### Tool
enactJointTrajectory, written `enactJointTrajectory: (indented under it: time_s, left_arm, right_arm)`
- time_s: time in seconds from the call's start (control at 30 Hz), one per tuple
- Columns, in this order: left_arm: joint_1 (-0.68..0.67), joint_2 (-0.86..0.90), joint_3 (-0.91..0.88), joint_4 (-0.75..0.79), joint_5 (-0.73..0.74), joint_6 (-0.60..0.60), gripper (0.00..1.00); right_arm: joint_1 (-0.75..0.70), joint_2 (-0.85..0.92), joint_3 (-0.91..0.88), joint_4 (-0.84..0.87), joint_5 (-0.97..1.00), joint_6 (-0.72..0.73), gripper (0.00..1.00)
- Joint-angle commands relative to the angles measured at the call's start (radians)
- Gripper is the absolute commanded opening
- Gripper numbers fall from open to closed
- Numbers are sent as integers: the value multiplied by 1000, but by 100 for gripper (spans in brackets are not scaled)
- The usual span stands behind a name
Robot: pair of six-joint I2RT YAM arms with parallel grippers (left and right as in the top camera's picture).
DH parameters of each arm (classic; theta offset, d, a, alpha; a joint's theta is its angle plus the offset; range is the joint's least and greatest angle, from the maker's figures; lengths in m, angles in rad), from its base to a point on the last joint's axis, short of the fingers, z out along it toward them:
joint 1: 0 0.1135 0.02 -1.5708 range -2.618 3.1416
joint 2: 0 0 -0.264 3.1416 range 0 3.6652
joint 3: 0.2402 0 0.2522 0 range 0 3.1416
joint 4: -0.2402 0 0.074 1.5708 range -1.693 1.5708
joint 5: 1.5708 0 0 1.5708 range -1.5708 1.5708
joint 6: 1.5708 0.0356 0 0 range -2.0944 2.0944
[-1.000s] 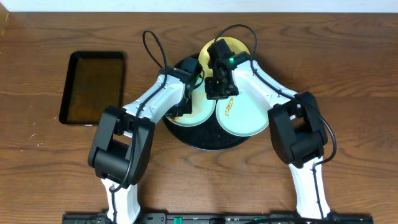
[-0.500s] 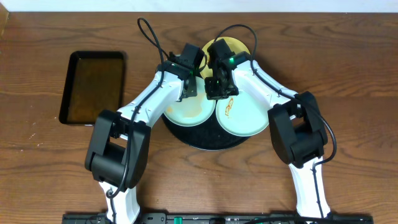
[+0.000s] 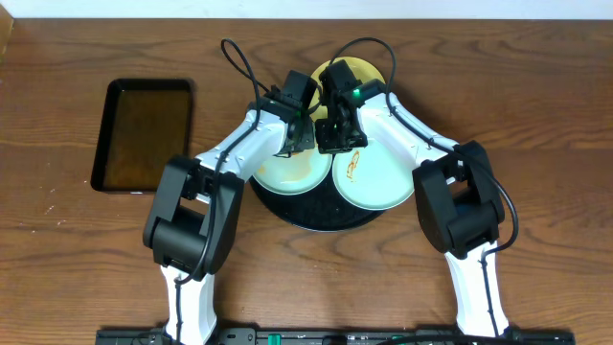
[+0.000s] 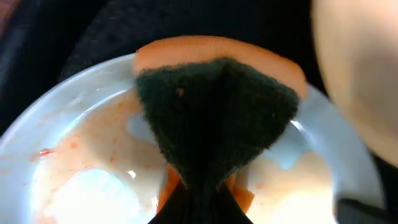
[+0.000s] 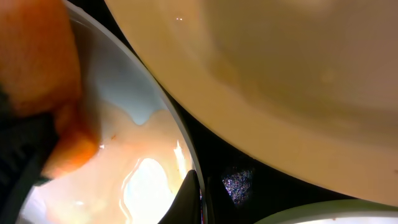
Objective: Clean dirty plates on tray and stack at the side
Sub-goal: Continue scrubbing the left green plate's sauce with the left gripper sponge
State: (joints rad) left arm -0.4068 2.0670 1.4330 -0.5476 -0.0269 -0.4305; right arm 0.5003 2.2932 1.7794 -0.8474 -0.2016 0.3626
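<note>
The round black tray (image 3: pixel 308 220) holds two mint-white plates. The left plate (image 3: pixel 283 174) shows smeared orange in the left wrist view (image 4: pixel 74 162). The right plate (image 3: pixel 378 182) carries an orange squiggle. The pale yellow plate (image 3: pixel 362 73) lies at the tray's far edge. My left gripper (image 3: pixel 298 131) is shut on a green-and-orange sponge (image 4: pixel 214 118) pressed on the left plate's far part. My right gripper (image 3: pixel 335 140) pinches that plate's right rim (image 5: pixel 186 149), with one fingertip (image 5: pixel 189 199) inside the rim.
A smaller rectangular black tray (image 3: pixel 146 134) with a brownish inside sits on the wooden table to the left. Both arms meet over the round tray's far half. The yellow plate (image 5: pixel 280 81) lies close beside my right gripper.
My left gripper has carried the sponge from the near-left part of the left plate to its far right edge. The right arm has not moved.
</note>
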Motion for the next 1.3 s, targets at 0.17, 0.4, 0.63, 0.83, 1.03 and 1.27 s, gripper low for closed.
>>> enactJointTrajectory:
  time_s: [0.17, 0.4, 0.63, 0.83, 1.03, 1.27]
  left_arm:
    - [85, 24, -8, -177, -413, 29, 8]
    - [107, -10, -8, -251, -412, 28, 7]
    - [59, -112, -8, -282, -248, 5, 8]
    - [29, -97, -26, -253, 104, -47, 7]
    - [-12, -62, -42, -212, 173, -58, 7]
    - [-15, -19, -66, -222, 167, -72, 7]
  right_arm:
    - [-4, 41, -7, -16, 47, -19, 1]
    - [-5, 41, -7, -15, 47, -19, 1]
    - [-4, 41, -7, -13, 47, -19, 1]
    - [-4, 41, -7, -13, 47, -19, 1]
    - [-4, 41, -7, -13, 47, -19, 1]
    - [-4, 41, -7, -16, 47, -19, 1]
